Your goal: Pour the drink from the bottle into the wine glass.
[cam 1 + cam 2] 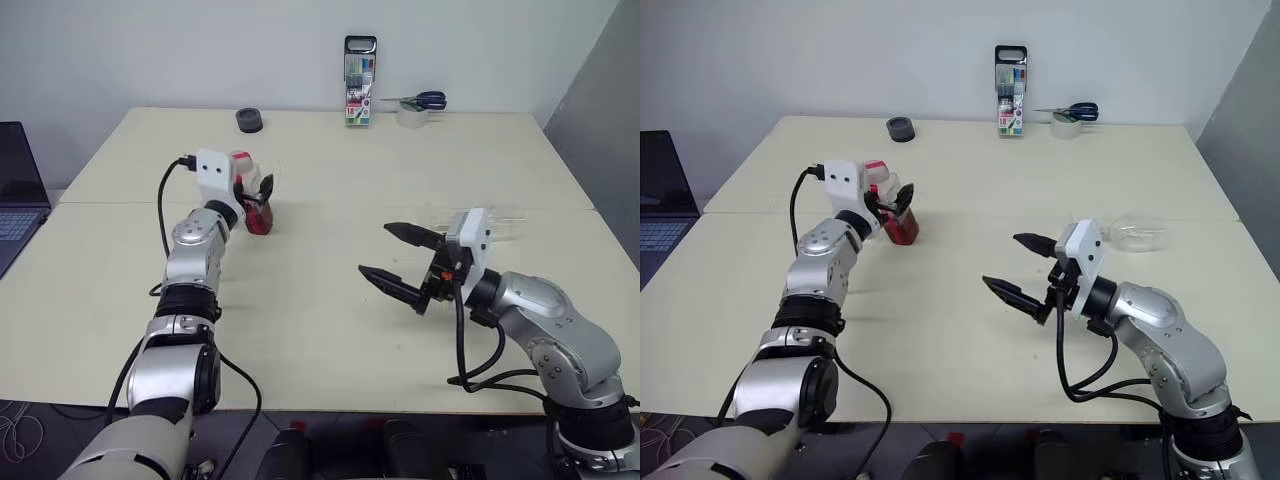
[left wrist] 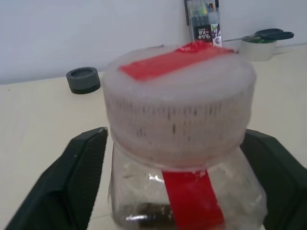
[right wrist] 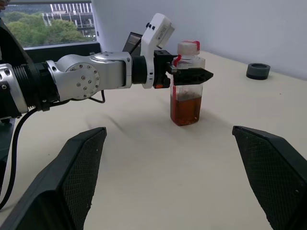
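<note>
The bottle stands upright at the left-centre of the table, a small clear one with a red strip and a whitish cap. A small amount of reddish-brown drink sits in its bottom. My left gripper points level and is closing on the bottle's shoulder just under the cap, one black finger on each side. My right gripper hovers open over the table's right-centre, facing the bottle with nothing between its fingers. The wine glass, clear, seems to lie on its side just behind my right hand.
An upright marker-pen case stands at the table's far edge. Blue-handled scissors rest on a tape roll beside it. A dark round disc lies at the far left. A laptop sits left of the table.
</note>
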Robot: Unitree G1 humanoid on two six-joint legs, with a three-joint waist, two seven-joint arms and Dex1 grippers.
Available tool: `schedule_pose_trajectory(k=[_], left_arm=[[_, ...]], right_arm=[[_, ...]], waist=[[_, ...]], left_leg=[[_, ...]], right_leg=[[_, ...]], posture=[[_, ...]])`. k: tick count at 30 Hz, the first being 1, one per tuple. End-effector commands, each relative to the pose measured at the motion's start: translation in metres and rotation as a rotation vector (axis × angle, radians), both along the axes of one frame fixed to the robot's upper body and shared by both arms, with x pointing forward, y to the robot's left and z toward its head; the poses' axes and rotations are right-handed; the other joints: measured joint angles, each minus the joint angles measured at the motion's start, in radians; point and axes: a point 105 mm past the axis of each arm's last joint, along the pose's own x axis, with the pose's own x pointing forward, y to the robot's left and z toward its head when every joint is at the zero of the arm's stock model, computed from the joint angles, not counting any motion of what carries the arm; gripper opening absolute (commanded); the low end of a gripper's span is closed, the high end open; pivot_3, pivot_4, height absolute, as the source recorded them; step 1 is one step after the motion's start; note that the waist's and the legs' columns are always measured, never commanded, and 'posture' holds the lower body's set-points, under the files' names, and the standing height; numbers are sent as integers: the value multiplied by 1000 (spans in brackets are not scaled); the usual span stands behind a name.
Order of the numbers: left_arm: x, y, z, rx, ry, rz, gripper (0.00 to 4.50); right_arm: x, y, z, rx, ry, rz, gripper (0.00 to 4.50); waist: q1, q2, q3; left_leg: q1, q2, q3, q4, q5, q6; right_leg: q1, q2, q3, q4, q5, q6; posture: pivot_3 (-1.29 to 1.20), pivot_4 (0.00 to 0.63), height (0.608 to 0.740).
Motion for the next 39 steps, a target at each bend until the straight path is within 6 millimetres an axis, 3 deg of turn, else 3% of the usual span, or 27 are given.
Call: schedule_pose_trajectory(k=[1,4,10,14,16,20,27,32,39], left_arm=[[1,2,22,22,-69,7,2912],[0,4,19,18,-59,25,2063],[-5,7,9,-9,-42,29,1951],[-15,-3,10,-73,-61,-56,1939],[-23,-19,12,-72,-75,-159,1920],[-53,-72,19,-46,-101,-513,1895],[-85,-126,12,66,-81,-883,1865],[-98,-149,8,128,-78,-1056,1837],[-102,-159,5,161,-90,-1155,1832]], right_arm=[[-4,2,7,12,-36,16,4500],[-3,2,7,10,-39,13,4500],[-1,2,9,17,-47,4,4500],[0,1,12,23,-56,-8,4500],[1,-2,13,21,-59,-25,4500],[-1,-15,20,4,-64,-89,4500],[-1,-10,30,0,-65,-138,4500],[11,6,34,-21,-79,-193,4500],[16,30,40,9,-70,-184,4500]], waist=[[0,0,0],[0,0,0],[-1,0,0],[-1,0,0],[0,0,0],[6,0,0],[-5,-1,0],[-11,0,0],[-10,0,0]], left_leg=[[0,0,0,0,0,0],[0,0,0,0,0,0],[-1,0,0,0,0,0],[-1,0,0,0,0,-1],[-1,0,0,0,0,-1],[-3,-1,-1,1,1,-2],[-6,0,-1,2,1,-2],[-6,0,-1,2,0,0],[-6,0,-1,2,0,0]], right_leg=[[0,0,0,0,0,0],[0,0,0,0,0,0],[-1,0,0,0,0,0],[-1,0,0,0,0,0],[-1,0,0,0,0,0],[-1,-1,-1,0,0,0],[-4,0,0,0,1,1],[-4,1,-1,1,1,1],[-5,0,0,0,1,1]], posture=[[0,150,740],[0,150,740],[0,150,740],[0,150,740],[0,150,740],[0,150,740],[0,150,740],[0,150,740],[0,150,740]])
